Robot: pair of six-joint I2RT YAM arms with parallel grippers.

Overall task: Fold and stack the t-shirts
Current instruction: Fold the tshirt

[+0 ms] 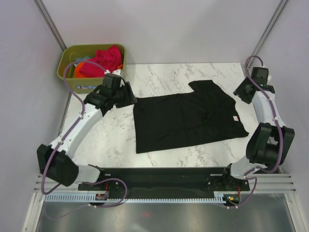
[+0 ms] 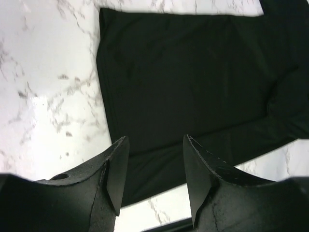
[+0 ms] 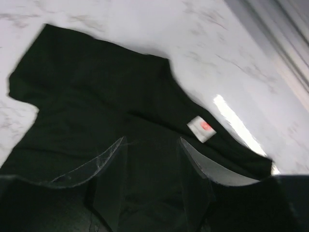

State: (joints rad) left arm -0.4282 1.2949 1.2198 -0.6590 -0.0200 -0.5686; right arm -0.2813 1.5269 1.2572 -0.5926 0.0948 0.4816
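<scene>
The black t-shirt (image 1: 186,118) lies flat on the marble tabletop (image 1: 111,140), slightly askew, with its hem to the left and its collar to the right. One sleeve sticks out toward the far side. The left gripper (image 2: 155,145) hangs over the hem end and the right gripper (image 3: 152,145) over the collar end. Both pairs of jaws stand apart with nothing between them, so the shirt is released.

The main risk I see is an uneven pickup. The cloth looks doubled and creased near the collar, and black on black hides the layer edges. A pinch could catch only the top layer and pull the fold open rather than carry it over. If the two sides take hold at unmatched points, the fold would probably land crooked, given the slant. The smooth marble may let the shirt slide instead of creasing, and the far sleeve could end up poking out of the finished stack.

The small white neck label (image 3: 201,128) carries a red mark, but no lettering can be read. The olive-green bin (image 1: 67,72) at the far left holds a pink-red tee (image 1: 108,57) and an orange tee (image 1: 79,71), both unfolded. Pale patches on its near wall are too small to read.
</scene>
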